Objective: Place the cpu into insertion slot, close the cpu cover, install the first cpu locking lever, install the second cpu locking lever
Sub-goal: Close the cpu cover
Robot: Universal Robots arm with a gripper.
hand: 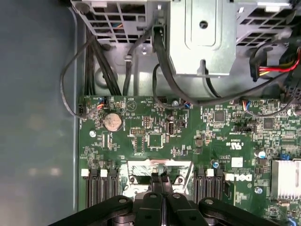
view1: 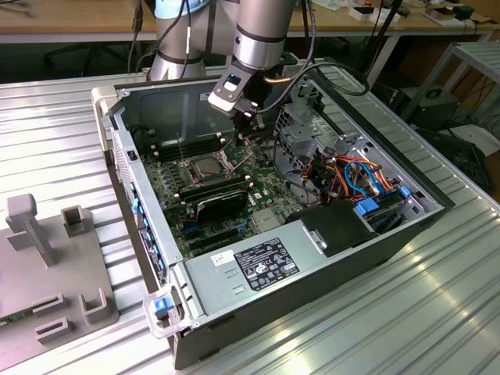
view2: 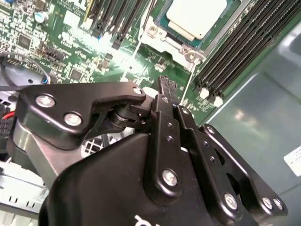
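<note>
Your black pincer (view2: 165,87), fingers pressed together and gripping nothing, poised near the square silvery-tan metal-faced cpu (view2: 195,16), seated in its dark shiny-rimmed insertion slot (view2: 164,42).

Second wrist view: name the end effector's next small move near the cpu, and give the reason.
Probably a small move away from the cpu, to get behind the raised cover. The cpu lies seated in its slot, and the cover's frame is tilted up. The end effector, fingers shut, sits right over the frame's edge. Whether it touches is unclear.
</note>
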